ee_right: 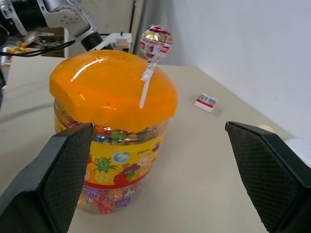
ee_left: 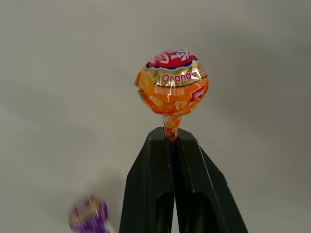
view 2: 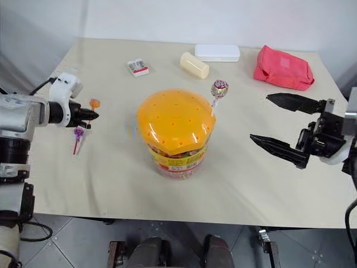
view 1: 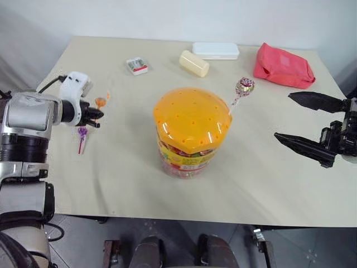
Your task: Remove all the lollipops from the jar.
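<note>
Over the beige table, the left gripper reaches left, clamping an orange lollipop; the right gripper hovers spread wide right of the jar.

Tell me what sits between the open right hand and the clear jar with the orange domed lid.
Only bare beige tabletop separates the right hand from the jar, as the right eye view shows.

Reading "Orang…", cut off at the wrapper's edge, on the gold band of the orange lollipop. Finding no other legible print, jar label included.
</note>
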Controlling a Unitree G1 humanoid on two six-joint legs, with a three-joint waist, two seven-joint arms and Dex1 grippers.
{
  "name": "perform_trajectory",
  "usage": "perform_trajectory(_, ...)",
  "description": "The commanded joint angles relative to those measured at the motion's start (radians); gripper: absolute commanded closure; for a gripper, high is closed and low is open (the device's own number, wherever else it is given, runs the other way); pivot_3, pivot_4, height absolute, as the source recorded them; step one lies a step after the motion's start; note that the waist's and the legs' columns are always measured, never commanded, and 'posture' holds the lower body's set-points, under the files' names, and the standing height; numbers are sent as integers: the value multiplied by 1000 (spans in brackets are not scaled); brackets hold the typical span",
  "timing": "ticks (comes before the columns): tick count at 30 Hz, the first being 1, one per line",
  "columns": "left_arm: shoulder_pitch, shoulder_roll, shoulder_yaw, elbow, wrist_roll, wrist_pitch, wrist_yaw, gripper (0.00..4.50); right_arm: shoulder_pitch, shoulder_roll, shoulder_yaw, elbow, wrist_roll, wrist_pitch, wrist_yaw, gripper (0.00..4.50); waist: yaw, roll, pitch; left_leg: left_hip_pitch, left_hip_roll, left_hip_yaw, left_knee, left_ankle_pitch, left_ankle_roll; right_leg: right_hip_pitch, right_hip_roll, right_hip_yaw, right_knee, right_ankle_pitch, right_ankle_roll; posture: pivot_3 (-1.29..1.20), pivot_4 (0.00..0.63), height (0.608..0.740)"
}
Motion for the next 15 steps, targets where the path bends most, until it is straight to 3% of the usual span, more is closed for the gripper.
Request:
perform_trajectory(1,93,22,9,-144,-21,115,22,4473,-46,-2,22,36,-16,-30,25,0,-3,0,0,0,0,0,0,0,0,0,0,0,0,0,0,0,150,740)
perform_trajectory(6,174,65,18,-227,-59,183,8,4473,-77,3,51,50,-28,-32,32,0,-4,0,0,0,1,0,0,0,0,-1,1,0,0,0,0,0,150,740)
perform_trajectory(9,182,78,22,-237,-65,185,24,3846,-88,2,57,57,-30,-30,38,0,-1,0,0,0,1,1,0,0,0,-1,0,0,0,0,0,0,150,740)
perform_trajectory(15,168,61,42,-223,-78,186,61,1954,-105,-2,64,63,-34,-23,41,0,-1,0,0,0,1,1,0,0,0,-1,0,0,0,0,0,0,150,740)
